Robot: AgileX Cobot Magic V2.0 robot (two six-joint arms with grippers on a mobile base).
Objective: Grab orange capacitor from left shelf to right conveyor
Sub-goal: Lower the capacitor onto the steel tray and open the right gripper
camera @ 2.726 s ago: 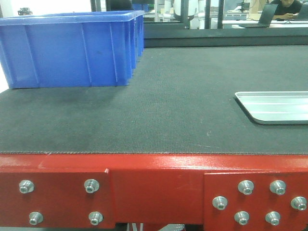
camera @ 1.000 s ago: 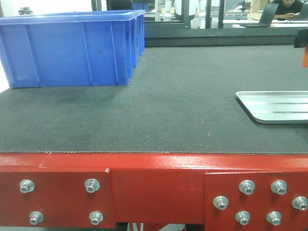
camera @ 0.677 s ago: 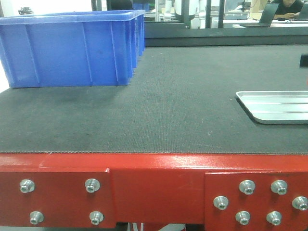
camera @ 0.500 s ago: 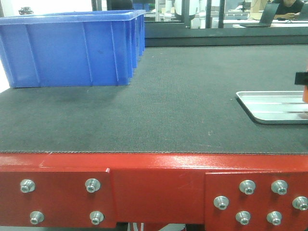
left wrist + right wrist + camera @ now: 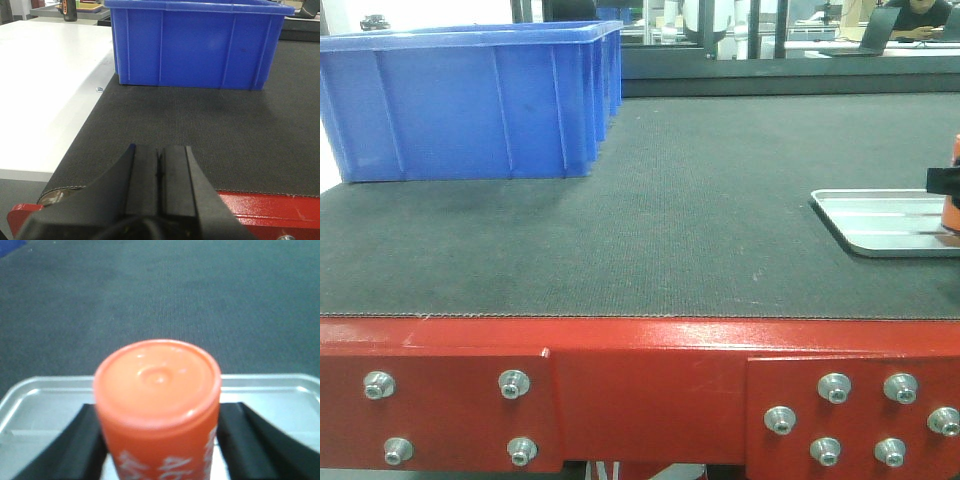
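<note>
The right gripper (image 5: 159,440) pinches the upright orange capacitor (image 5: 158,405) over the silver tray (image 5: 40,400), poised for set-down, while the left gripper (image 5: 159,165) rests pressed together.

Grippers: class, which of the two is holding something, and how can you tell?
The right gripper: its jaws flank the orange capacitor above the silver tray. The left gripper is shut and empty.

One orange capacitor (image 5: 157,405). One silver tray (image 5: 880,222). One conveyor belt (image 5: 690,200). Blue bins (image 5: 470,100): one for certain, perhaps a second behind. Ten silver bolts (image 5: 832,388) on the red frame (image 5: 640,390). Two grippers: left gripper (image 5: 159,170), right gripper (image 5: 157,440).
</note>
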